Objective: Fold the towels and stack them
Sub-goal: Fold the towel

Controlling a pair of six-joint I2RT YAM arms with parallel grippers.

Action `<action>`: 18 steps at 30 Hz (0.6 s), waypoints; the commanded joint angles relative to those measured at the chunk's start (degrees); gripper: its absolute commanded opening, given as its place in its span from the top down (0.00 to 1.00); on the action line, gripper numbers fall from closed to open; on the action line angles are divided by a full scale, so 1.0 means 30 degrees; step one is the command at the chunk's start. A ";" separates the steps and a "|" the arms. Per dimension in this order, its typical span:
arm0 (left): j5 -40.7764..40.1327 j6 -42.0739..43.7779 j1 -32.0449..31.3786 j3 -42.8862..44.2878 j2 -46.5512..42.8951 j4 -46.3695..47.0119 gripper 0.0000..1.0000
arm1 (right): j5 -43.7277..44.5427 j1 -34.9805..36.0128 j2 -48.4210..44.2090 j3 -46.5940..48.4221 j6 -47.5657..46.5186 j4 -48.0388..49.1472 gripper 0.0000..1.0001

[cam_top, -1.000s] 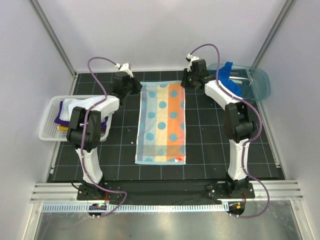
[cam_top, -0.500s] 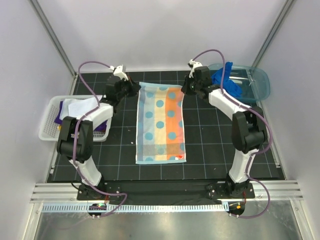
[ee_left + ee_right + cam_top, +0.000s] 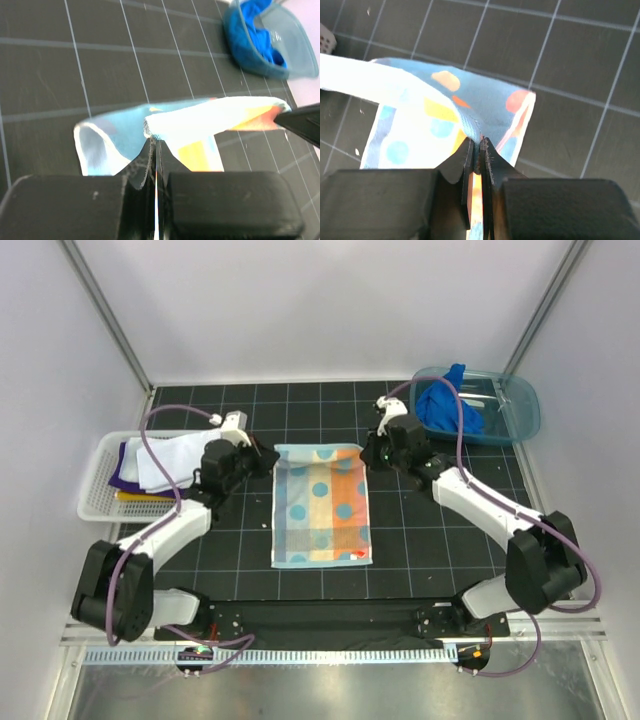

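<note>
- Claws from the top: left gripper and right gripper are each clamped on one far corner of the single spotted towel on the mat; three towels are seen in the basket, one blue towel in the tub.
- Left wrist: jaws pinched tight on cloth.
- Right wrist: ditto, corner nipped.

The table wears a black mat ruled with a white grid. At its left edge sits a white plastic mesh basket. Well apart from it, in the far right corner, stands a translucent teal plastic tub. Pale walls close in three sides, and slanted metal posts rise at the far corners. Along the near edge run an aluminium rail and a white slotted strip.
</note>
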 commanded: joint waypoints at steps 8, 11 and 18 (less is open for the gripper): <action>-0.1342 -0.0221 -0.1011 -0.2758 -0.4992 -0.1767 1.00 | 0.1628 0.1656 -0.4424 -0.3704 0.1165 0.0265 0.99; -0.1286 -0.0191 -0.1186 -0.3168 -0.6136 -0.2412 1.00 | 0.1657 0.2036 -0.5391 -0.4262 0.1400 0.0060 0.99; -0.1138 -0.0513 -0.1919 -0.4164 -0.8041 -0.3527 1.00 | 0.1453 0.2593 -0.6769 -0.5113 0.1898 -0.0497 0.99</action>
